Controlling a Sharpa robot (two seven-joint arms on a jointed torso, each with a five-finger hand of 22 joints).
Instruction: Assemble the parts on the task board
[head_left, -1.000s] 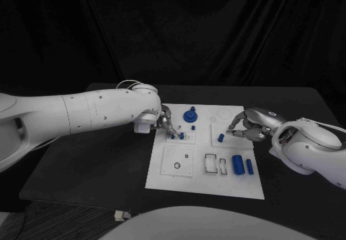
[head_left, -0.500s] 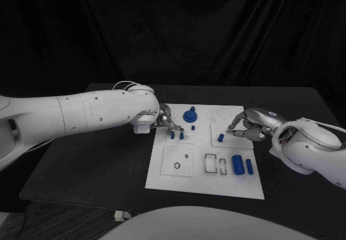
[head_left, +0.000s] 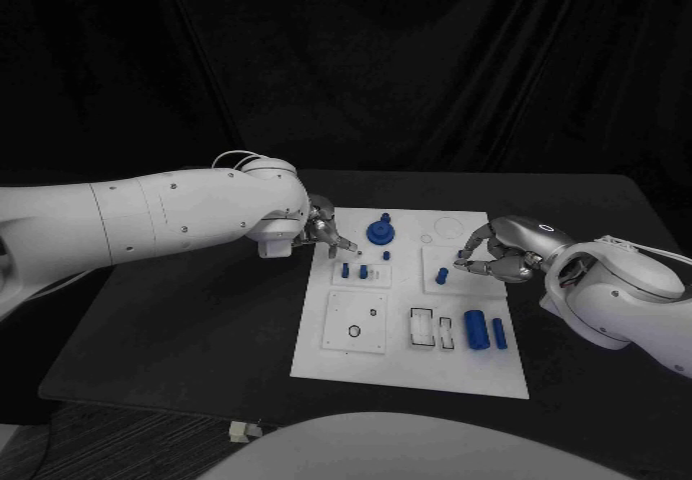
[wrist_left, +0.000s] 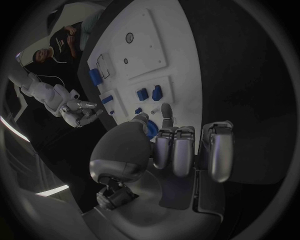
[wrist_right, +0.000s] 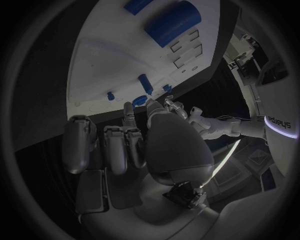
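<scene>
Hovering left of centre over the white rectangular task board (head_left: 411, 345), the left hand (head_left: 323, 232) is curled, empty; the right hand (head_left: 493, 258) likewise. Next: picking a small blue peg (head_left: 441, 275).

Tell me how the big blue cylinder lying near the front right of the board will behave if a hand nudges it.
The big blue cylinder lies on its side on the task board, so a sideways nudge would probably roll it. It looks solid and stiff, unlikely to bend. Its smooth round surface may slip in a loose grip.
</scene>
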